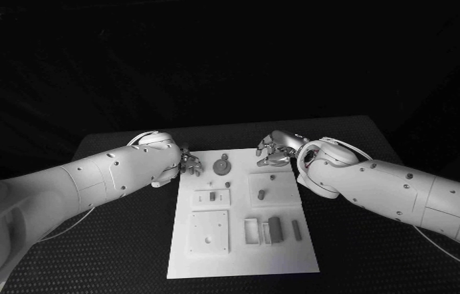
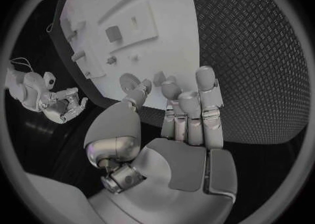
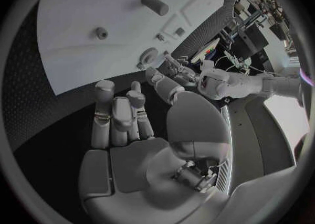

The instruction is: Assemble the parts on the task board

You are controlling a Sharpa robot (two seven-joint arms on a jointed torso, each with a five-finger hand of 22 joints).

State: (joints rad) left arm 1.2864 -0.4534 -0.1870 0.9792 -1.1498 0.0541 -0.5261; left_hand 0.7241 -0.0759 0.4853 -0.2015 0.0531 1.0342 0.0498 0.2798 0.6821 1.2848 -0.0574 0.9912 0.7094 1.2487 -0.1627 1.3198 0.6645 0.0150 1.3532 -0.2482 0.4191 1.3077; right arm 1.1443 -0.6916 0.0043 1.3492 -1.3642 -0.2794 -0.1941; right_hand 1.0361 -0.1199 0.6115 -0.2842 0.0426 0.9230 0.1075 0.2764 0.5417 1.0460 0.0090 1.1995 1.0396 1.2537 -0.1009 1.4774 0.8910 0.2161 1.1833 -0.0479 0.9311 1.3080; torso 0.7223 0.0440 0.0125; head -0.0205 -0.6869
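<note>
I am holding my left hand [image 1: 189,164] at the board's far left corner, fingers [image 2: 197,106] apart and gripping nothing. My right hand [image 1: 274,151] is hovering at the far right corner, fingers curled loosely, also gripping nothing. The white task board [image 1: 240,261] is lying mid-bench [image 1: 373,254], with the round gear part [image 1: 223,166] at its twelve o'clock end between my hands.

Task board [image 1: 242,257]: white, plain, with white raised blocks. Parts: grey, including the round disc [image 1: 223,167], the upright bar [image 1: 275,229] and the slim strip [image 1: 296,230]. Desk [image 1: 125,254]: black, with a fine raised diamond-tread pattern. Arms: white. Left hand [image 1: 191,164] and right hand [image 1: 271,151]: silver, with grey pads.
</note>
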